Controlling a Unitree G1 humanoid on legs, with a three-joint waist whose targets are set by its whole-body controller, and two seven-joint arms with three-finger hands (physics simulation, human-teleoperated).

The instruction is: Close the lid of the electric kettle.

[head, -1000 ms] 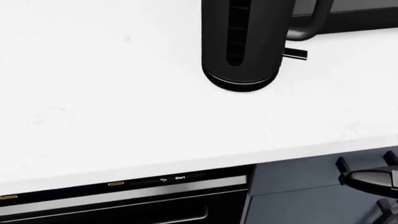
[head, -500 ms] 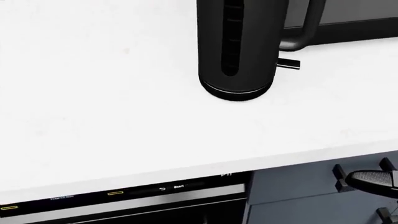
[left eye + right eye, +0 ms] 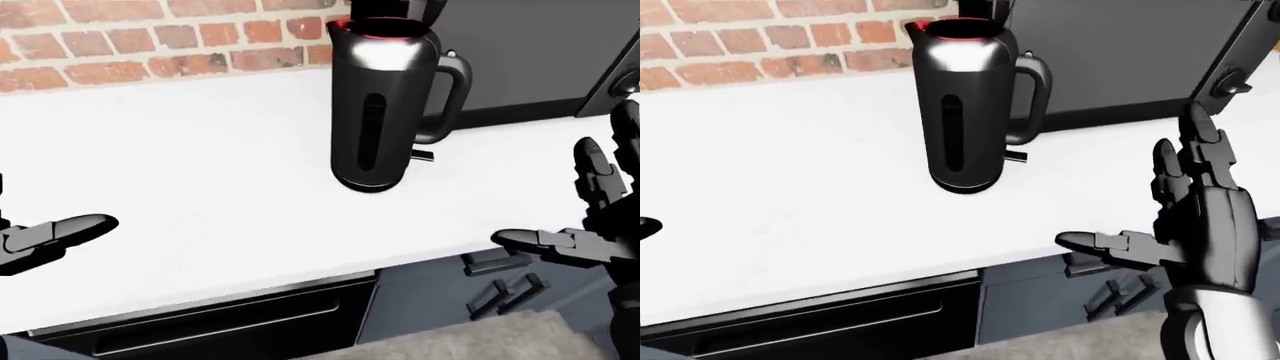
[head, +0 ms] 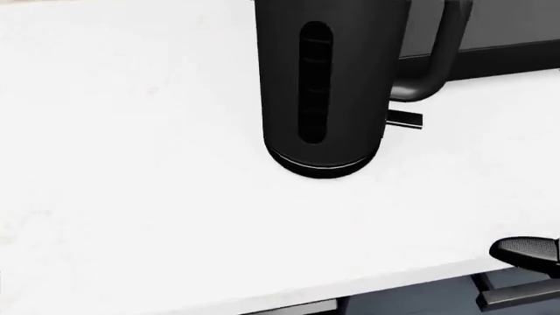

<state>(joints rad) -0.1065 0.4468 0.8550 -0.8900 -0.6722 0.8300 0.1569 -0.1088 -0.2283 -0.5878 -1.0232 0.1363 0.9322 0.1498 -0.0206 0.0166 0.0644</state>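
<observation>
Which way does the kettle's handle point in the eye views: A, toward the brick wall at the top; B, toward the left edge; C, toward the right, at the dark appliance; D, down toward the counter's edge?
C: the electric kettle carries its loop handle on its right side, next to the dark appliance.

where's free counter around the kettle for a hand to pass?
Bare counter left of the kettle, up to the brick wall, and below it to the counter edge. Crowded right: handle near a dark appliance.

The kettle (image 3: pixel 385 112) is standing lid-up on the bench (image 3: pixel 200 172); both hands (image 3: pixel 50 236) (image 3: pixel 590 225) are hovering open.
</observation>
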